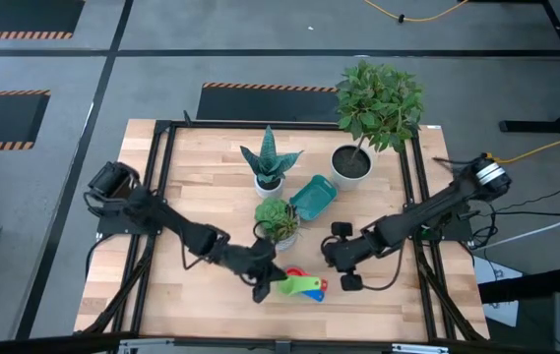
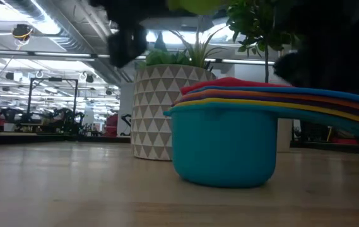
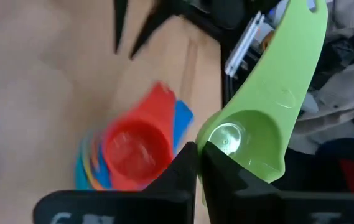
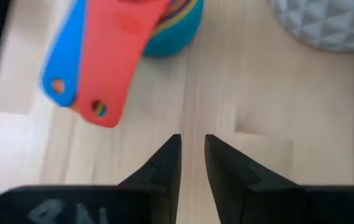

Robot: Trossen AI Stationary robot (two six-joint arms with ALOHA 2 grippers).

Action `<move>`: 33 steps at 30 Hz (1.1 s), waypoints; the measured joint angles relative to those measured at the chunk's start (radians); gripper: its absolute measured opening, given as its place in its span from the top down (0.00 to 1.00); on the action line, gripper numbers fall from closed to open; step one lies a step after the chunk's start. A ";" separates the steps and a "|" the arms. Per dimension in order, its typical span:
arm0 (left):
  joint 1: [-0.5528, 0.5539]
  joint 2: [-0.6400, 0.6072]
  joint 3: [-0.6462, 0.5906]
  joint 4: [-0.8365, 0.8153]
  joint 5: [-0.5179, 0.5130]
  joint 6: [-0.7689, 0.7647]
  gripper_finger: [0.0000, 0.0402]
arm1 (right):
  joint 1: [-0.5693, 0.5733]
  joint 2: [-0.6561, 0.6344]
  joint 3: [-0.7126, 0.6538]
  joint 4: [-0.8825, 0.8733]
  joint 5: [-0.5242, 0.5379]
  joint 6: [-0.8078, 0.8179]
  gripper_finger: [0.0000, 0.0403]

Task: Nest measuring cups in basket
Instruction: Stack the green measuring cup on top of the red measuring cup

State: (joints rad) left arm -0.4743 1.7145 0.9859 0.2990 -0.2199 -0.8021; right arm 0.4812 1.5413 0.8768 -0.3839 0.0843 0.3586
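A stack of nested measuring cups (image 1: 317, 286) stands on the table near its front edge. A light-blue cup is at the bottom (image 2: 223, 148) and a red one on top (image 3: 136, 149), and the handles fan out to one side (image 4: 105, 68). My left gripper (image 3: 198, 152) is shut on a green measuring cup (image 3: 264, 118) just above and beside the stack (image 1: 294, 287). My right gripper (image 4: 192, 146) hovers to the right of the stack (image 1: 343, 265), open by a narrow gap and empty. The teal basket (image 1: 312, 197) lies tilted farther back, between the plant pots. My left gripper pinches the green cup's bowl rim (image 3: 211, 140) on the side opposite its handle, with one finger inside the bowl and one outside. The cup is lifted clear of the stack, and its handle (image 3: 301, 37) points away from the fingers.
A succulent in a white triangle-patterned pot (image 1: 278, 224) stands right behind the stack (image 2: 166, 113). A spiky plant (image 1: 269, 162) and a leafy potted tree (image 1: 363, 128) stand farther back. Bare wood lies left of the stack and along the near edge.
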 joint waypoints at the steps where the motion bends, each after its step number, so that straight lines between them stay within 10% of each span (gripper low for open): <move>1: 0.015 0.000 0.000 0.003 0.000 0.029 0.98 | 0.000 -0.026 0.000 -0.013 0.000 -0.002 0.81; 33: 0.030 0.009 0.123 -0.037 -0.009 0.318 0.97 | -0.026 -0.203 0.000 -0.038 0.001 -0.019 0.81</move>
State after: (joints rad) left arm -0.4443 1.7231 1.1093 0.2624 -0.2294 -0.4836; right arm 0.4549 1.3388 0.8772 -0.4221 0.0856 0.3392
